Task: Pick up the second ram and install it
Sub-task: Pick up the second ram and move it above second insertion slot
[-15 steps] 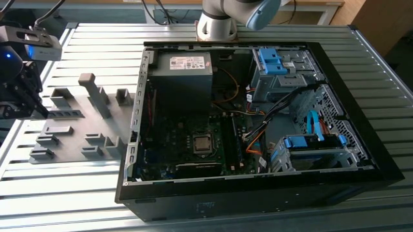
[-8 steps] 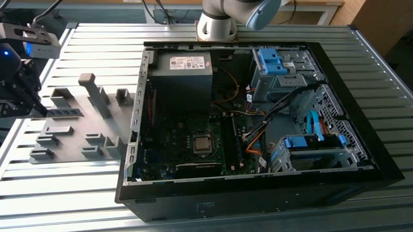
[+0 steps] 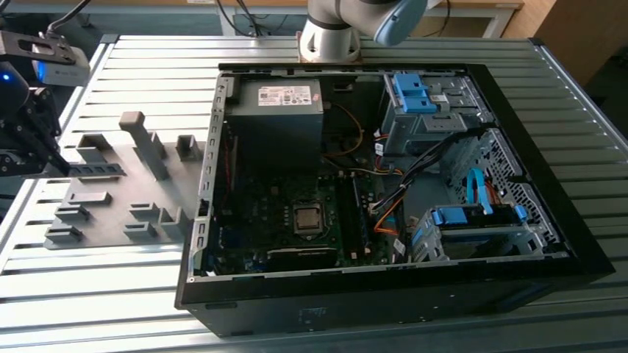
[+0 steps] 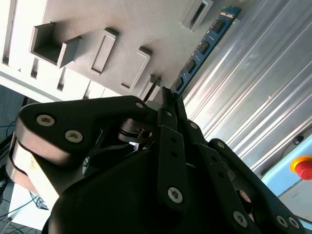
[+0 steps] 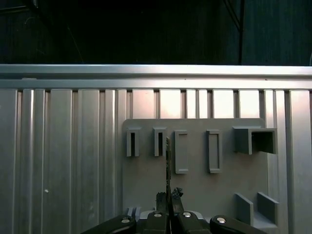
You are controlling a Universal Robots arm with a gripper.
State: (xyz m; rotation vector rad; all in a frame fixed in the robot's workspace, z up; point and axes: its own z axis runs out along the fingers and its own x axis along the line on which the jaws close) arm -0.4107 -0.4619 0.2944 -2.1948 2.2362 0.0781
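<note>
The second ram (image 4: 207,44) is a long blue-green stick with black chips, and my gripper (image 4: 168,95) is shut on one end of it. In the exterior view the ram (image 3: 98,169) lies level over the grey holder plate (image 3: 118,198) at that view's left, with the gripper (image 3: 61,165) at its outer end. In the first wrist view the ram (image 5: 167,158) shows edge-on as a thin dark line rising from the gripper (image 5: 168,195), in front of the plate's slot blocks (image 5: 159,142). I cannot tell whether the stick touches the plate.
An open black computer case (image 3: 549,220) lies on the slatted metal table (image 3: 88,294), its motherboard (image 3: 304,213) facing up among cables and blue drive bays. The arm's base (image 3: 329,37) stands behind the case. A red stop button (image 4: 303,168) sits off the table's edge.
</note>
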